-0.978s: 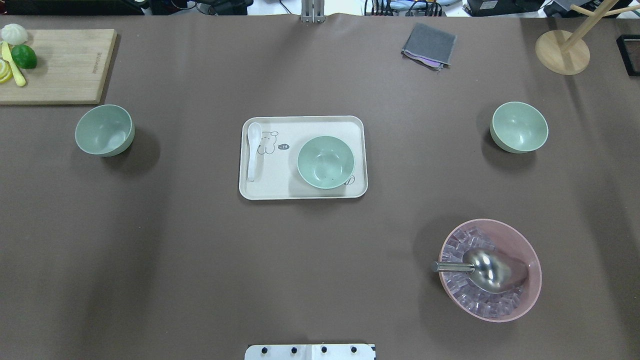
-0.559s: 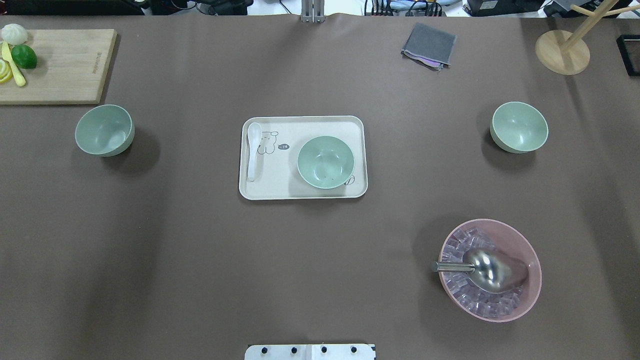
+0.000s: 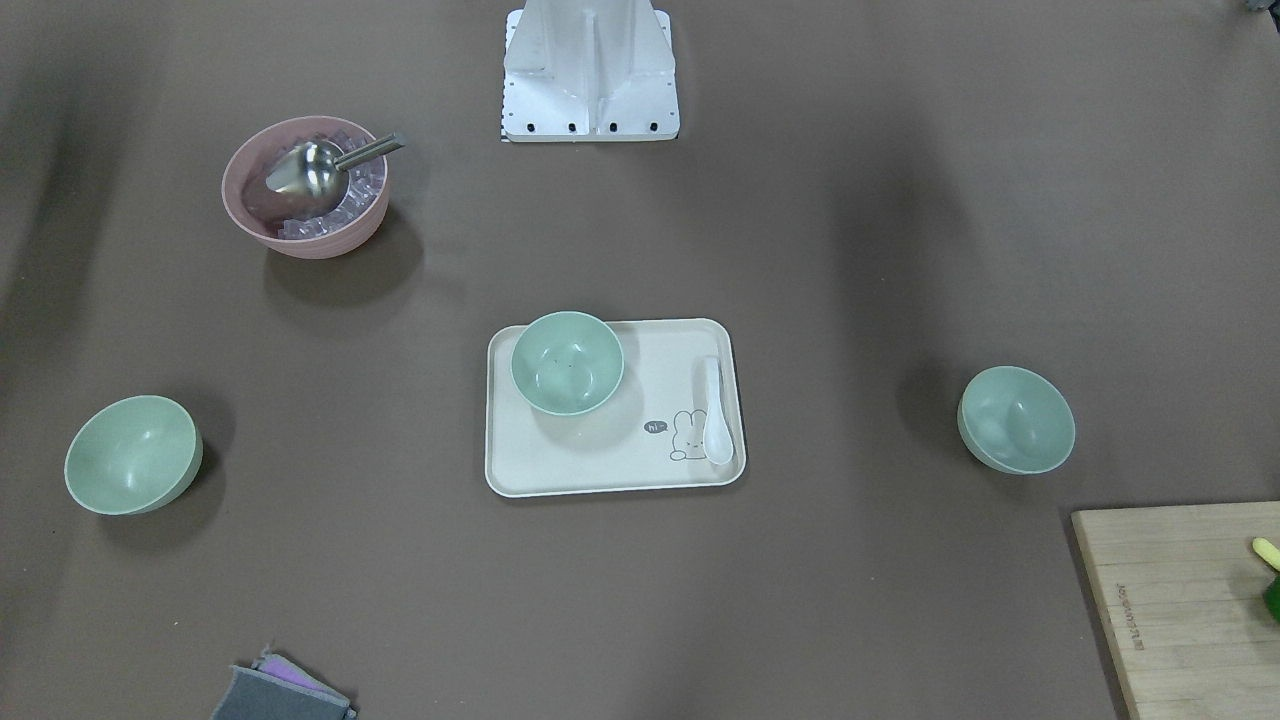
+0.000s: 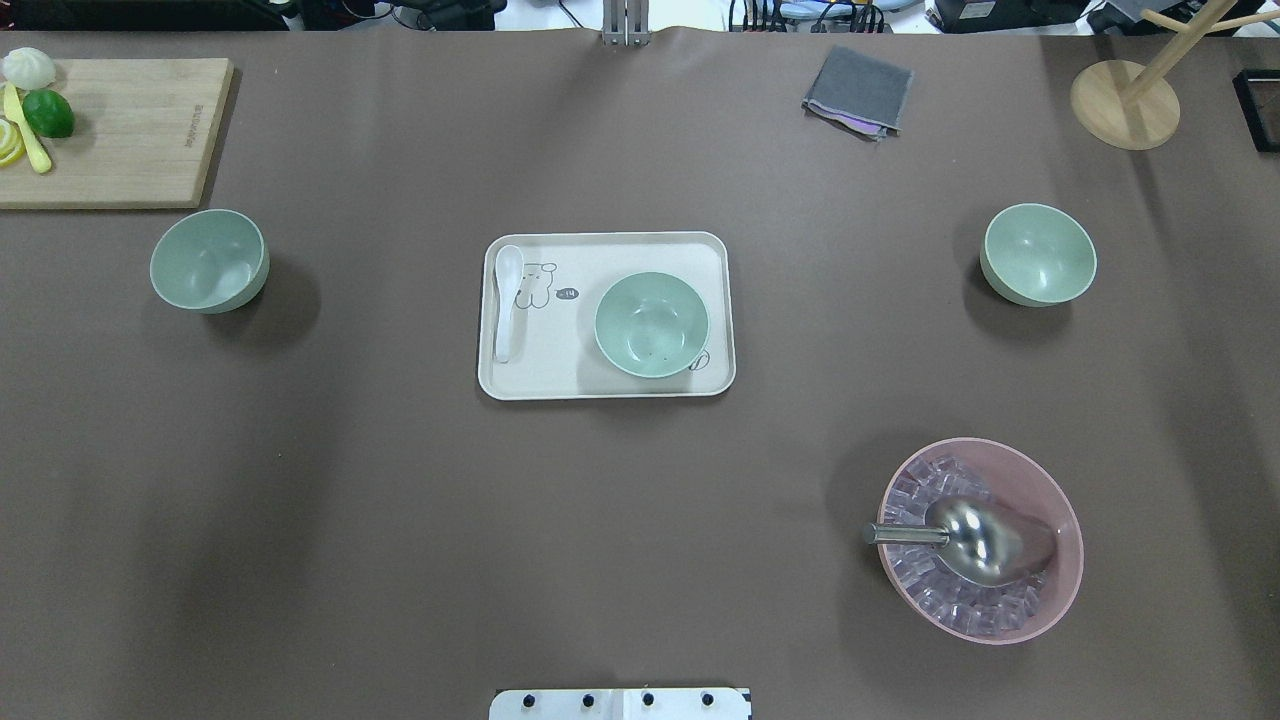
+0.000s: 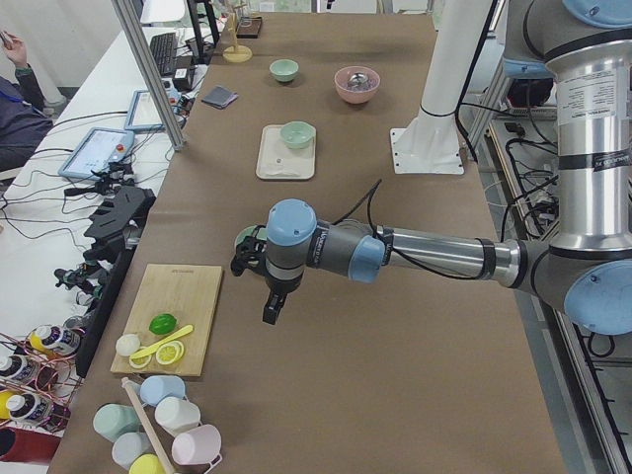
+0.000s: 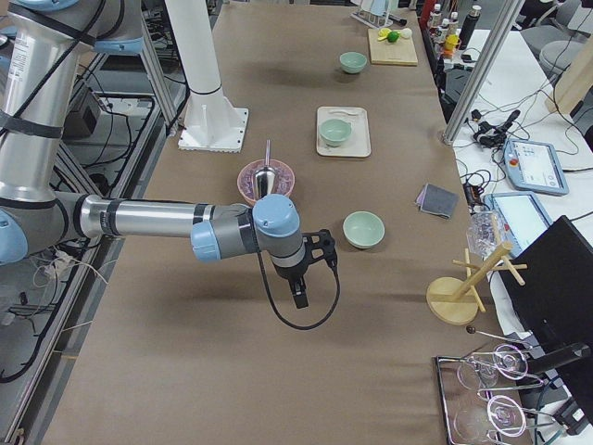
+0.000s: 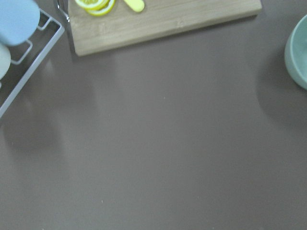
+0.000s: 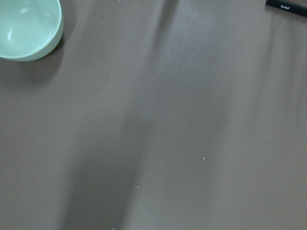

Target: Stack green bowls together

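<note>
**Three green bowls, unstacked, each upright.** The first bowl (image 4: pixel 208 260) stands on the table (image 4: pixel 640 550) near the fingers of the left gripper (image 5: pixel 271 309). That gripper is held above the brown cover beside the cutting board (image 4: pixel 115 130). In the left wrist view only part of this bowl's rim is caught, at the right edge.

The second bowl (image 4: pixel 651 325) is set on the cream tray (image 4: pixel 600 260), well apart from both pairs of fingers and between them. A white spoon (image 4: pixel 507 300) is laid along the tray's other end.

The third bowl (image 4: pixel 1038 254) stands near the fingers of the right gripper (image 6: pixel 299 297). It is seen just beyond them from the right-end camera and in the upper left corner of the right wrist view.

A pink bowl (image 4: pixel 1045 480), filled with ice cubes (image 4: pixel 940 590) and holding a metal scoop (image 4: pixel 985 540), is placed apart from the right fingers, on the robot's side of the third bowl.

Both grippers are held clear of the bowls. Whether either pair of fingers is apart or together cannot be told, since they are shown only by the side cameras.
</note>
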You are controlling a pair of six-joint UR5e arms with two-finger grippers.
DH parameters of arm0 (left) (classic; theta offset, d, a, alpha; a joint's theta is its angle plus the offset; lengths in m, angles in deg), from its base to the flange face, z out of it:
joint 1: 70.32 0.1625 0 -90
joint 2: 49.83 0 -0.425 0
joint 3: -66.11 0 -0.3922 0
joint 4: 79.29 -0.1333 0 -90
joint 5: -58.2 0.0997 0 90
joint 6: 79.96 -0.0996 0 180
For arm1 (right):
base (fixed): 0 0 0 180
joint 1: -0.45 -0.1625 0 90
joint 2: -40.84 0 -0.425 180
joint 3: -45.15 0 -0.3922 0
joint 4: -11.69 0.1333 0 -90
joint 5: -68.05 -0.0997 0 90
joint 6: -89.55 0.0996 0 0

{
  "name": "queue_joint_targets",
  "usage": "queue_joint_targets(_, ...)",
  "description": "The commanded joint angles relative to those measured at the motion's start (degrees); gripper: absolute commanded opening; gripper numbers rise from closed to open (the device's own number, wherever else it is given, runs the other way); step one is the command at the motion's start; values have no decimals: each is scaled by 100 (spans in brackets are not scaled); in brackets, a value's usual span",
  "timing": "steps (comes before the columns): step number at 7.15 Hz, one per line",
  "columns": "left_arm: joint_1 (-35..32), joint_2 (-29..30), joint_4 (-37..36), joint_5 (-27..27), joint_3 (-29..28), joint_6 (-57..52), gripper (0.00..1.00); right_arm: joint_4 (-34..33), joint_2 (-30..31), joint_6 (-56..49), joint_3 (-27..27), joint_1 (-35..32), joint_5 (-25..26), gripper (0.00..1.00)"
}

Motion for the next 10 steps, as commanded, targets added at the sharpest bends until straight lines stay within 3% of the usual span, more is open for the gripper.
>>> queue_joint_targets(1, 22, 183, 1514, 345, -431, 100, 98, 133, -115, 89, 35, 0, 16, 100)
queue_joint_targets(2, 31, 714, 1573, 313, -782, 667, 98, 133, -238, 246, 61, 0, 25, 100)
queue_joint_targets(4, 293, 929, 1747, 313, -1134, 769, 98, 45, -606, 980, -43, 157, 52, 100)
queue_joint_targets(6, 1220, 1035, 2030, 356, -1390, 1022, 98, 80, -792, 2062, -61, 727, 296, 100)
queue_joint_targets(8, 1785, 1605, 2057, 452, -1839, 3141, 98, 115, -854, 2346, -61, 1080, 464, 100)
queue_joint_targets(9, 2154, 1712, 2057, 1001, -1857, 3464, 98, 115, -863, 2470, -61, 1168, 534, 100)
queue_joint_targets(10, 2454, 1887, 2057, 1137, -1892, 4120, 94, 124, -854, 2471, -61, 1178, 535, 100)
